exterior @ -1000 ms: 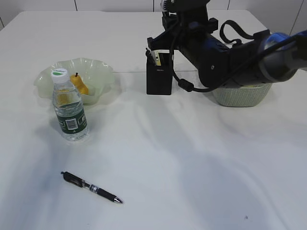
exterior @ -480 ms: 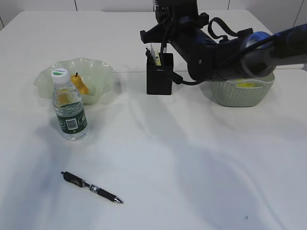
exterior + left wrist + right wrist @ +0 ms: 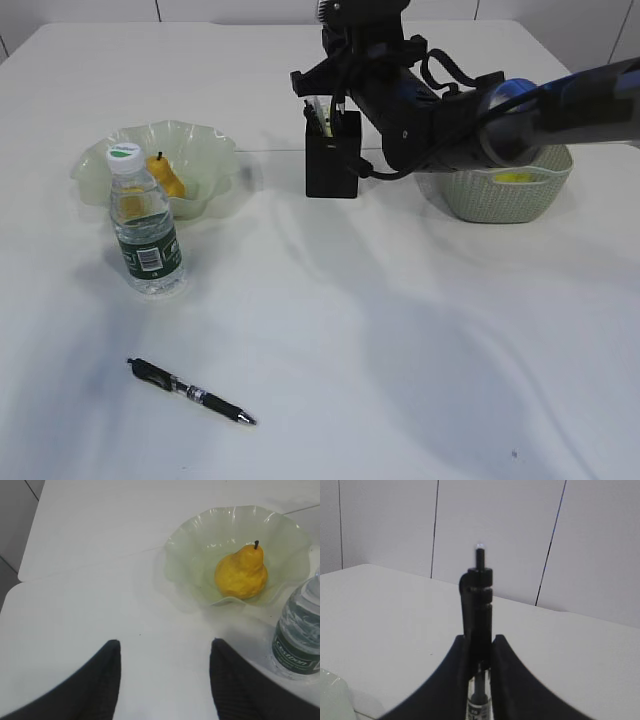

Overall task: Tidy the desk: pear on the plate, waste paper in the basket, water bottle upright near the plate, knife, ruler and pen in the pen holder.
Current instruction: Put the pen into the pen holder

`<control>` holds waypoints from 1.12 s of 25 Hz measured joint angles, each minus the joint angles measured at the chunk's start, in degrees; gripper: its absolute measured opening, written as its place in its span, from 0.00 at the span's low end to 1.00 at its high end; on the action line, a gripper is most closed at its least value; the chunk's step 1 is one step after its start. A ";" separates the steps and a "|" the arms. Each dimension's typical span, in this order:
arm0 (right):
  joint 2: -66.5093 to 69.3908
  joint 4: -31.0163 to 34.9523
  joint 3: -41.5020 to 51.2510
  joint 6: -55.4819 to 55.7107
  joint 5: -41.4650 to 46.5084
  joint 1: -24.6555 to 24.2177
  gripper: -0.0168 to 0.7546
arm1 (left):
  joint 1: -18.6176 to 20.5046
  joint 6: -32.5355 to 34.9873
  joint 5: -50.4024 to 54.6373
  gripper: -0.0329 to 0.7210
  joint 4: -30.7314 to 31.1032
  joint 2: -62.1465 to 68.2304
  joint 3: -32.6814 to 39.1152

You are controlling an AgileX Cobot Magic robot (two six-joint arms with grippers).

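Observation:
In the right wrist view my right gripper point(image 3: 480, 642) is shut on a black pen point(image 3: 479, 595) with a clear barrel, held upright. In the exterior view that gripper point(image 3: 338, 92) hangs just above the black pen holder point(image 3: 333, 160), out of which slim pale things point(image 3: 318, 108) stick. A second pen point(image 3: 190, 391) lies on the desk at the front left. The pear point(image 3: 167, 178) point(image 3: 241, 572) sits in the pale green plate point(image 3: 210, 150) point(image 3: 172, 555). Just in front of the plate the water bottle point(image 3: 145, 235) point(image 3: 300, 635) stands upright. My left gripper point(image 3: 165, 647) is open over bare desk.
The sage green basket point(image 3: 500, 200) stands right of the pen holder, partly behind the right arm, with something yellow point(image 3: 515, 177) inside. The white desk point(image 3: 400, 330) stretches wide in front of them. The left arm does not show in the exterior view.
The right arm has swung back and to the left, uncovering the basket, while its gripper stays above the pen holder. Nothing on the desk has moved.

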 joint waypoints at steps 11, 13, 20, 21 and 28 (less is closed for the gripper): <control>4.08 -1.42 -4.31 0.00 1.69 -0.91 0.11 | 0.00 0.00 0.00 0.58 0.00 0.00 0.00; 4.08 -1.51 -4.34 0.00 1.69 -1.59 0.11 | 0.00 0.00 0.00 0.58 0.00 0.00 0.00; 5.77 -1.69 -7.24 0.00 1.93 -2.37 0.11 | 0.00 0.00 -0.13 0.58 0.00 0.00 0.00; 6.25 -1.79 -7.86 0.00 2.29 -2.37 0.11 | 0.00 0.00 -0.13 0.58 0.00 0.00 0.00; 9.45 -1.92 -12.00 0.00 4.24 -2.37 0.11 | 0.00 0.00 -0.27 0.58 0.00 0.00 0.00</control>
